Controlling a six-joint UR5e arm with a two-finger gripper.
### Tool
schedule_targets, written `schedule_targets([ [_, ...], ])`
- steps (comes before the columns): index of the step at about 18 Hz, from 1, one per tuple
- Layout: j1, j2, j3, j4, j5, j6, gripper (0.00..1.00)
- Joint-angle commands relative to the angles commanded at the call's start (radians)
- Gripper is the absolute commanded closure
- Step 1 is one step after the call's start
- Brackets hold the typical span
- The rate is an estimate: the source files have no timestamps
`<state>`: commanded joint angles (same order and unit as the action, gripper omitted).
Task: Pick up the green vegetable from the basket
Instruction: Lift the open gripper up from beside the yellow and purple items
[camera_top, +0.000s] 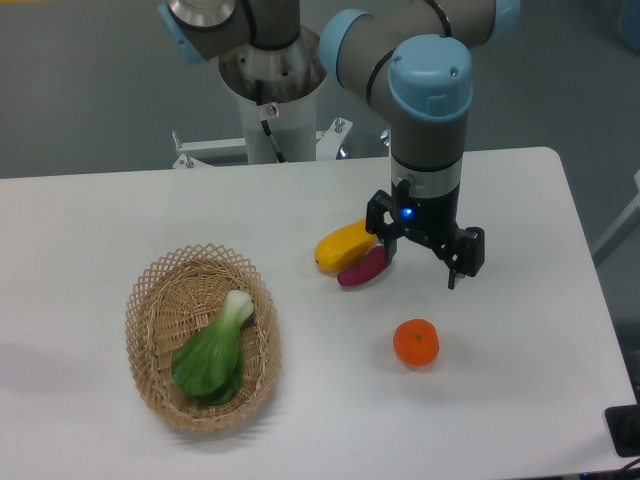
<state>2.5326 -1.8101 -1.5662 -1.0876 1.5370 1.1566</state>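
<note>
Currently the glossy green bok choy (212, 355) lies inside the oval tan wicker basket (150, 300). Leaves probably soft, light; grasp the firmer pale stalk. Two-finger gripper (423, 264) spread, empty.

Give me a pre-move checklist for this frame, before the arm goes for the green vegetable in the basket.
1. Target present: green vegetable lies inside the basket, stalk pointing up-right. Ok.
2. Target uncovered: nothing lies on it or shares the basket. Ok.
3. Claw empty and open: fingers spread, nothing between them. Ok.
4. Claw over the target: it hangs to the right of the basket, near the yellow vegetable and purple sweet potato. Not ok.
5. Clearance from those two: contact cannot be judged from this view. Cannot tell.
6. Orange off the path toward the basket: it sits below the claw. Ok.
</note>
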Motion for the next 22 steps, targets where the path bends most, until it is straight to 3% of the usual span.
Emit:
schedule_targets([
  [9, -0.005, 0.005, -0.052, 0.005, -0.009, -0.018, 0.00],
  [13, -0.009, 0.014, -0.078, 0.012, -0.008, -0.089, 0.00],
  [15, -0.049, 0.012, -0.113, 0.038, -0.002, -0.116, 0.00],
  [19, -0.130, 0.005, -0.187, 0.156, 0.000, -0.260, 0.00],
  [22, -0.207, -0.005, -0.208, 0.169, 0.002, -0.348, 0.00],
])
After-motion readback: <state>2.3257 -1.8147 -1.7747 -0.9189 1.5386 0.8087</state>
